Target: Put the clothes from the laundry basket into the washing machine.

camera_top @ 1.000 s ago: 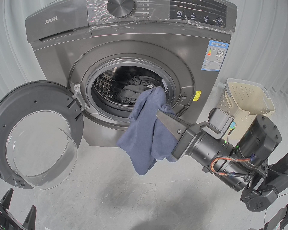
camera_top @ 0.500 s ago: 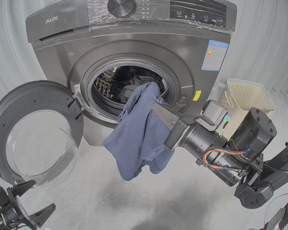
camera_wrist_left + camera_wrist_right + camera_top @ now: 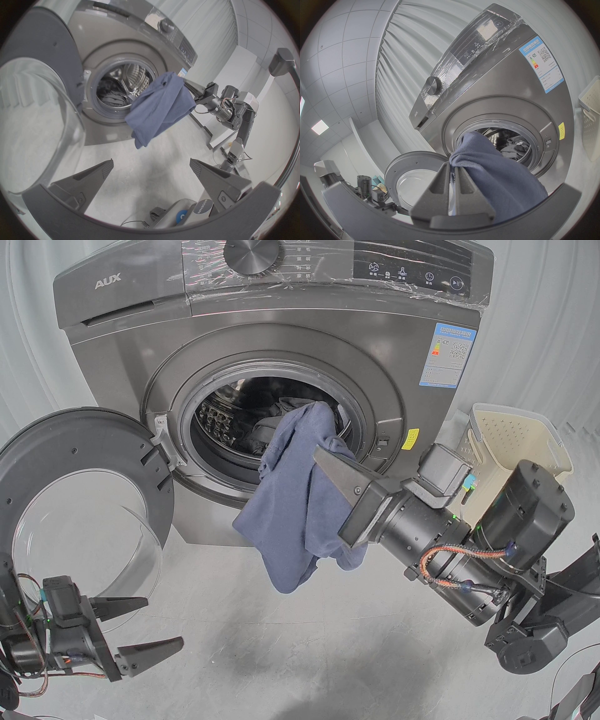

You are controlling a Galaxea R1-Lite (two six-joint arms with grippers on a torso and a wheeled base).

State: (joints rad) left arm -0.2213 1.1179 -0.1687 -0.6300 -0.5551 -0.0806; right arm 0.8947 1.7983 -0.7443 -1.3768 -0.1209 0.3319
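Blue garment (image 3: 300, 502); grey washing machine (image 3: 156, 352); cream perforated laundry basket (image 3: 519, 440).

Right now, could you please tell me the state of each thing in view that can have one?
Door: swung wide open.
Drum: holds dark clothes.
Blue garment: hanging in front of the opening, not yet inside.
Basket: standing beside the machine, its bottom hidden.
Right gripper: shut on the blue garment.
Left gripper: open, holding nothing.
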